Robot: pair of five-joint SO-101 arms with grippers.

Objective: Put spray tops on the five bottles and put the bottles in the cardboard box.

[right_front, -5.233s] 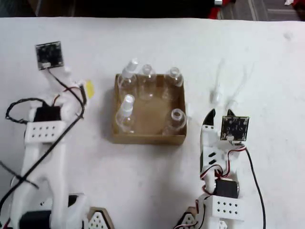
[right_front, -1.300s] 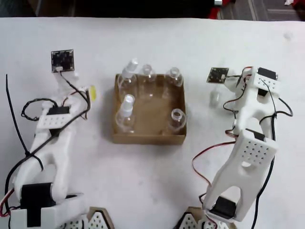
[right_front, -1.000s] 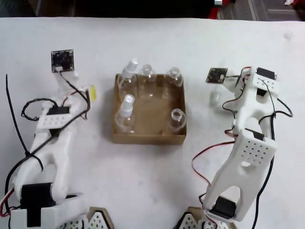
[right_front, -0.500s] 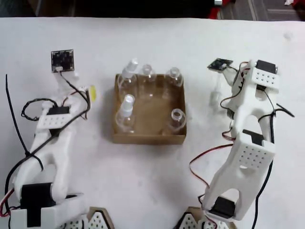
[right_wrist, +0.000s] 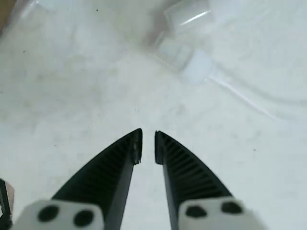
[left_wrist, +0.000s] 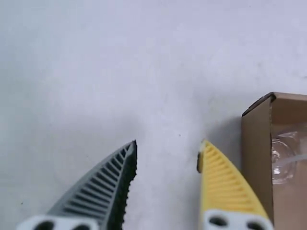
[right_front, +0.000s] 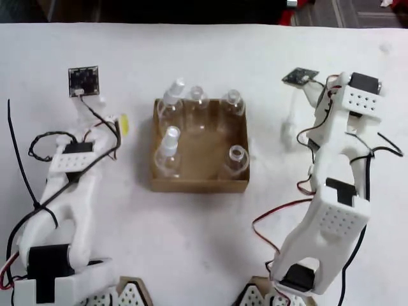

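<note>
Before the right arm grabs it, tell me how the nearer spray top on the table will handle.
Probably very light: the spray top is small clear plastic, so a nudge may slide it on the smooth table. Its thin tube looks likely to bend, not stay stiff. Lying on its side, it may roll.

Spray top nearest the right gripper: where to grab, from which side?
Take the spray top by its blocky head, not the thin dip tube. It lies flat on the table, so come from above, right gripper straddling the head crosswise, fingers likely opened wider.
</note>
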